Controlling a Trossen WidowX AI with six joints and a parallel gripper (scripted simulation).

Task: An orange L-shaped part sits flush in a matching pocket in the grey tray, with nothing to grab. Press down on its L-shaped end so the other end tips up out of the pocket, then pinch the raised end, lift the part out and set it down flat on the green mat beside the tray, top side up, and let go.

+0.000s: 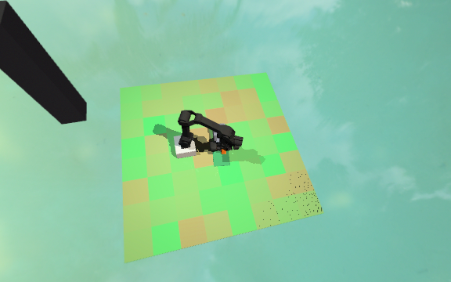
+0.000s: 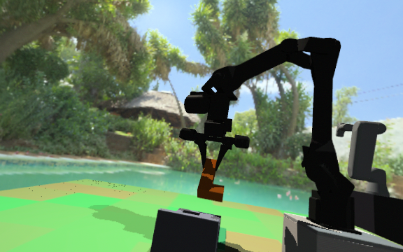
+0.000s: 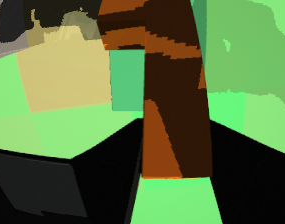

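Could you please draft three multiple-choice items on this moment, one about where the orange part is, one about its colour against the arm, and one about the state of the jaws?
1. Where is the orange L-shaped part?
A. Flush in the tray pocket
B. Hanging in the air under the gripper
C. Lying flat on the green mat

2. What colours are the part and the arm?
A. Orange part, black arm
B. Grey part, white arm
C. Green part, orange arm

3. How do the jaws stand?
A. Wide open, holding nothing
B. Fully shut on nothing
C. Shut on the part's upper end

Answers:
1. B, the exterior view shows the part dangling beyond the grey tray, foot end lowest.
2. A, the part is orange in all views and the arm black.
3. C, the exterior view shows the fingers pinching the straight end.
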